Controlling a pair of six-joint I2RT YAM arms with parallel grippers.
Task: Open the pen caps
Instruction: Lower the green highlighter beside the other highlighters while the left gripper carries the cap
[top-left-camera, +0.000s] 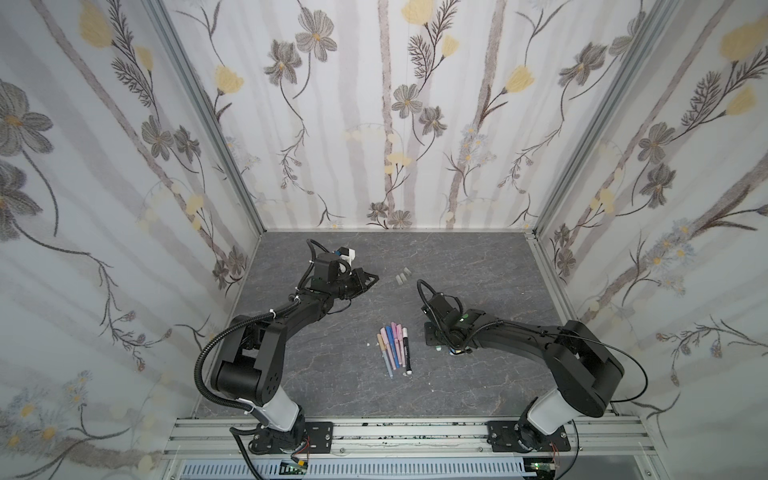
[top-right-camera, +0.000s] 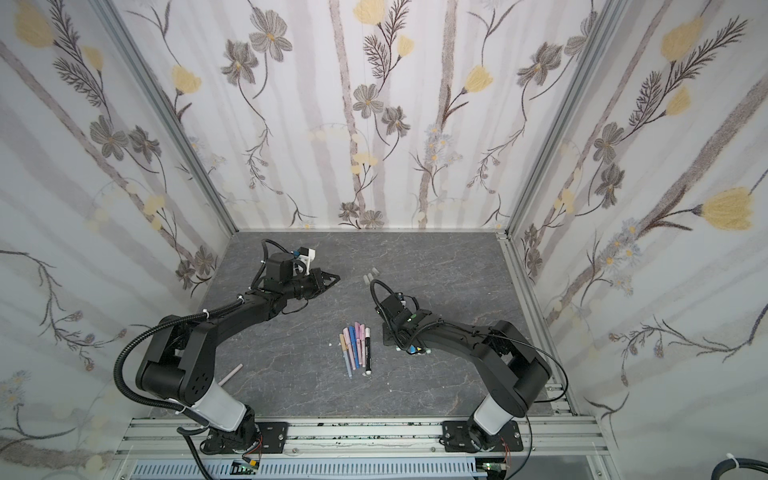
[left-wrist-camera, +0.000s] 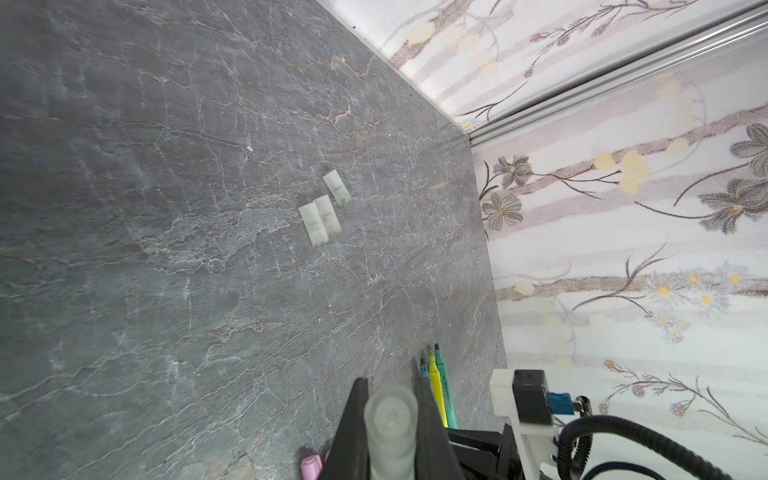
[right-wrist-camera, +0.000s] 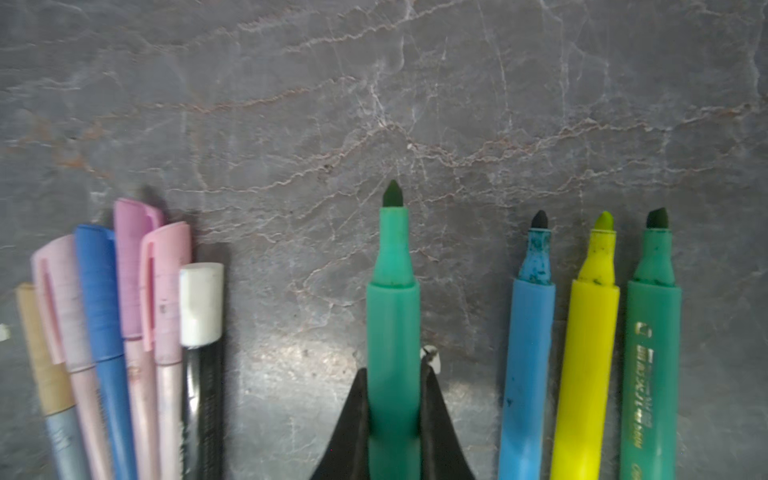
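text: none legible | loose green marker (right-wrist-camera: 650, 374): gold print (too blurred)

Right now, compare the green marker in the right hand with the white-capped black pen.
The green marker has its tip bare; the black pen wears a white cap. The marker is gripped in the right hand; the pen lies on the table. Both point the same way.
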